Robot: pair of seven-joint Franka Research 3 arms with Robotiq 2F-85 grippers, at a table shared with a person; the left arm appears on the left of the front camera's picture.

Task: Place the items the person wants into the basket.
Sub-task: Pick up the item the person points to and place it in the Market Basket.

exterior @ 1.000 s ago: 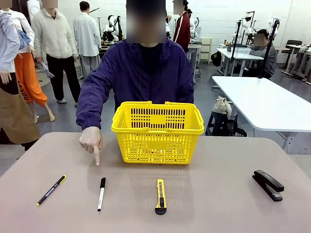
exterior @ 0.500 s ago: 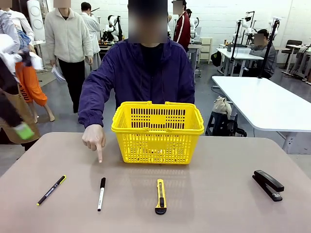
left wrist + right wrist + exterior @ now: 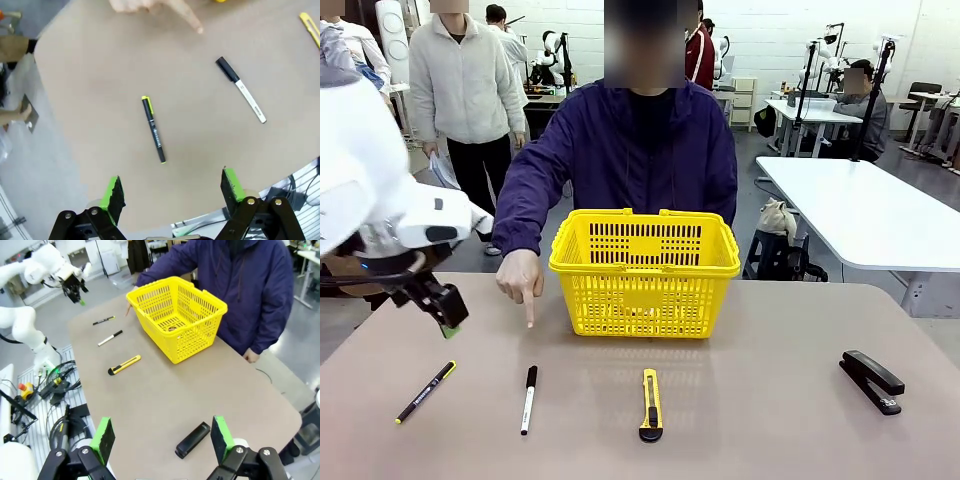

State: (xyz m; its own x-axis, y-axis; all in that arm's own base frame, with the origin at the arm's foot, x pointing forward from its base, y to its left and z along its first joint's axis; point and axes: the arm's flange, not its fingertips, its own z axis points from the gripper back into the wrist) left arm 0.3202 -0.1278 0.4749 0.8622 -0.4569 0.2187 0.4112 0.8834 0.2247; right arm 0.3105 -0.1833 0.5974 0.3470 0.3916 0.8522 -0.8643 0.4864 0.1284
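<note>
1. The right gripper (image 3: 162, 432) hung high over the table's near right, its green pads spread wide with nothing between them. The black stapler (image 3: 193, 439) lay below it, untouched.
2. Near row on the table (image 3: 770, 440), left to right: thin black pen (image 3: 425, 391), white marker (image 3: 528, 399), utility knife (image 3: 651, 404), then the stapler far right. All lay flat and well apart, and none had moved in the last second.
3. Change: the left gripper (image 3: 442, 305) had swung in from the left edge, where no arm showed a second earlier. It hovered above the table's left side, just beyond the pen, jaws spread and empty.
4. In the left wrist view the pen sat nearly dead ahead between the fingers, with the marker off to one side.
5. The person's hand (image 3: 520, 280) kept its index finger pointed down at the table just beyond the marker's black cap.
6. The yellow basket (image 3: 645, 270) stood behind the row's middle, in front of the person (image 3: 630, 160). A small dark thing lay on its floor; I could not tell what it was.
7. Judgement: the marker is the item wanted, and the left arm is on its way to it. The risk is settling on the pen, which lies nearer its line.
</note>
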